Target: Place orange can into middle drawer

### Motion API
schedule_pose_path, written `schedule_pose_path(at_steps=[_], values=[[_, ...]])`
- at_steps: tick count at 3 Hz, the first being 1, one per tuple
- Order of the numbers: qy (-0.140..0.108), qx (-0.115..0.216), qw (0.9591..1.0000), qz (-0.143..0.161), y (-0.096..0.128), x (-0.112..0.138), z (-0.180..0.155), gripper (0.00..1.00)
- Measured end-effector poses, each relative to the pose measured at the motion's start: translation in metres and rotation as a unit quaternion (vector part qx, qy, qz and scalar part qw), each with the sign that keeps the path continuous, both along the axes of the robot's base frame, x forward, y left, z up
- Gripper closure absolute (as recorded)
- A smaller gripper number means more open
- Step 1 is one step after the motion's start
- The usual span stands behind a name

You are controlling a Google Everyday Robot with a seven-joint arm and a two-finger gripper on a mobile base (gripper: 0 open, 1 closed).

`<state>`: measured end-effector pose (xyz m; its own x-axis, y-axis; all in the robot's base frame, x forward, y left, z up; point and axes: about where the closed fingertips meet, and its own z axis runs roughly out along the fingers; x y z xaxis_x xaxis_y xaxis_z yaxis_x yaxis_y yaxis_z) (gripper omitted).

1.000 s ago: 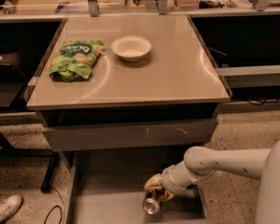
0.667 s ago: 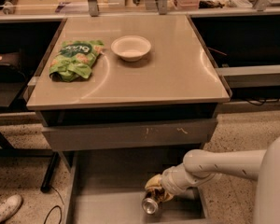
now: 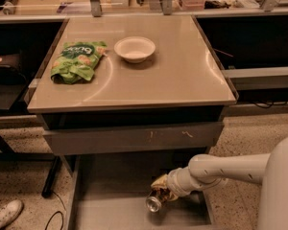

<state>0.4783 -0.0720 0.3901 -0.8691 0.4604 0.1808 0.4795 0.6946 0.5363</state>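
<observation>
Grey middle drawer (image 3: 110, 213) stands open; over its floor the end effector (image 3: 162, 190) pinches the tilted orange can (image 3: 155, 202).

The tan table (image 3: 182, 80) carries a green bag (image 3: 78, 61) near its left edge and a white bowl (image 3: 134, 49) just right of it, the two apart. Below the tabletop, the gripper (image 3: 160, 194) clasps the can (image 3: 154, 202) low over the open drawer (image 3: 110, 214), toward its right side.

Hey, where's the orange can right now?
The orange can is low in the camera view, right of centre, at the tip of the gripper, over the floor of the pulled-out middle drawer and below the scratched drawer front.
</observation>
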Motion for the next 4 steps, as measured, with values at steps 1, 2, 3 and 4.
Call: schedule_pose_path(at_steps=[1,2,3,4], values=[[-0.005,-0.01,0.9998,-0.015,-0.003,0.01,-0.006,1.0],[0.002,-0.015,0.9994,-0.03,-0.007,0.012,-0.018,1.0],[0.002,-0.015,0.9994,-0.03,-0.007,0.012,-0.018,0.81],[0.002,-0.015,0.9994,-0.03,-0.007,0.012,-0.018,0.59]])
